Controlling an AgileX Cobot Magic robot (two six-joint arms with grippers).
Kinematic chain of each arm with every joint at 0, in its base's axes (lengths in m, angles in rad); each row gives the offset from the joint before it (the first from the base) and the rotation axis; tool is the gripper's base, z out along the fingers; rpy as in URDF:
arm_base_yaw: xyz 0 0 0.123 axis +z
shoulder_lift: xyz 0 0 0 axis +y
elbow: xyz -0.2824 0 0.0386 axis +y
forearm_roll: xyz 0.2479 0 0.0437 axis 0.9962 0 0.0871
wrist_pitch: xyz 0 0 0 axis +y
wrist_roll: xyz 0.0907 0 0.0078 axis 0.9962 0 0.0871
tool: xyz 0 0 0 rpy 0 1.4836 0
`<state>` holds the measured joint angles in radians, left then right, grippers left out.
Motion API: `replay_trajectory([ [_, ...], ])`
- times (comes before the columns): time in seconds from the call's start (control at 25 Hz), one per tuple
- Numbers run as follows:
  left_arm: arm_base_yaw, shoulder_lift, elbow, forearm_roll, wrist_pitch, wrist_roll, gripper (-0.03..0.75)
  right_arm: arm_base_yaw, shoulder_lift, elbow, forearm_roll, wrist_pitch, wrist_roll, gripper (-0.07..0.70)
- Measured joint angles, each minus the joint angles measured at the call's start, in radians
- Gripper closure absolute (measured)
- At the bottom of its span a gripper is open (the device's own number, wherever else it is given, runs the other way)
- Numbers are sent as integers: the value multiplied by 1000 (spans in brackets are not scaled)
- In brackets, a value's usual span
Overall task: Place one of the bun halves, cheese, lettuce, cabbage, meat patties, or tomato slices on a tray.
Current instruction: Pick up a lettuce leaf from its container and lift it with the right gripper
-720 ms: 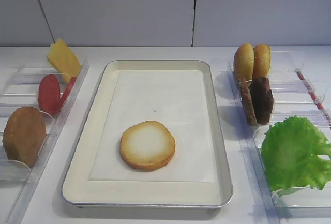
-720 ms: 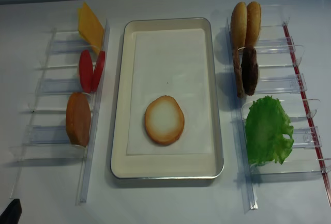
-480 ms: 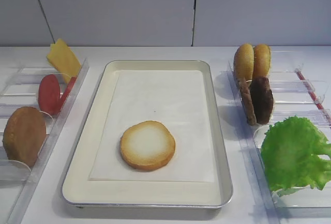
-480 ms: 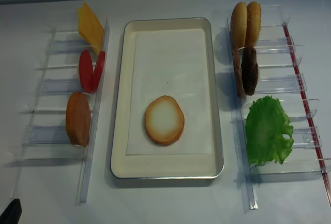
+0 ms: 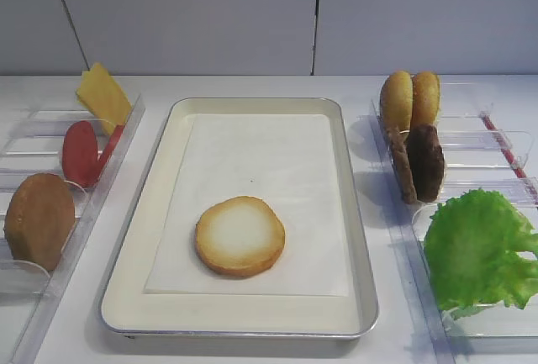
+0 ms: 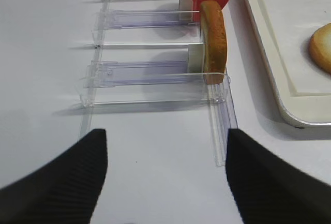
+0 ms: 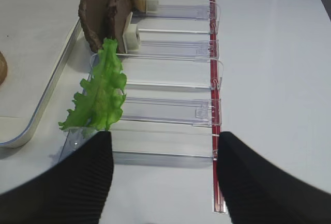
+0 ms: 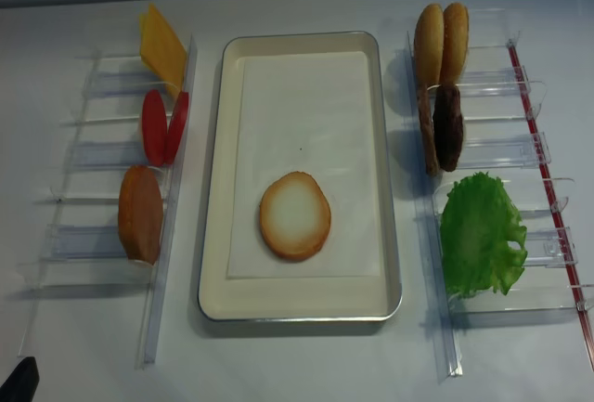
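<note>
- The lettuce (image 7: 101, 92) lies in the clear holder (image 7: 170, 111) just above the right gripper (image 7: 163, 175), whose two dark fingers stand spread wide at the bottom of the right wrist view with nothing between them.
- The left gripper (image 6: 165, 175) is likewise released, fingers apart over bare desk (image 6: 46, 53) at the bottom of the left wrist view, below a bun half (image 6: 214, 42) standing on edge in its holder.
- In the centre of the overhead view, the tray (image 8: 215, 188) holds one bun half (image 8: 294, 215), pale face up, on the white paper (image 8: 302, 105) in its lower half.
- At the right of that view, above the lettuce, stand the meat patties (image 8: 443, 126) and two more bun halves (image 8: 440, 42).
- At the left, from top down: the cheese (image 8: 161, 46), the tomato slices (image 8: 163, 126), then the brown bun half.
</note>
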<state>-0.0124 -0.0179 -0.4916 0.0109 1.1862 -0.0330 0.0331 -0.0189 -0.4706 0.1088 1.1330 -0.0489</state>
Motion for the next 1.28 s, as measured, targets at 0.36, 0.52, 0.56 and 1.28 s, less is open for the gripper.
replay_trajectory([
  [0.36, 0, 0, 0, 0, 0, 0, 244, 0, 91, -78, 128, -11, -48, 126],
  [0.52, 0, 0, 0, 0, 0, 0, 244, 0, 260, -124, 246, -20, -79, 118],
  [0.56, 0, 0, 0, 0, 0, 0, 244, 0, 292, -131, 264, -29, -83, 118],
  [1.28, 0, 0, 0, 0, 0, 0, 244, 0, 877, -144, 497, -176, -261, 116],
])
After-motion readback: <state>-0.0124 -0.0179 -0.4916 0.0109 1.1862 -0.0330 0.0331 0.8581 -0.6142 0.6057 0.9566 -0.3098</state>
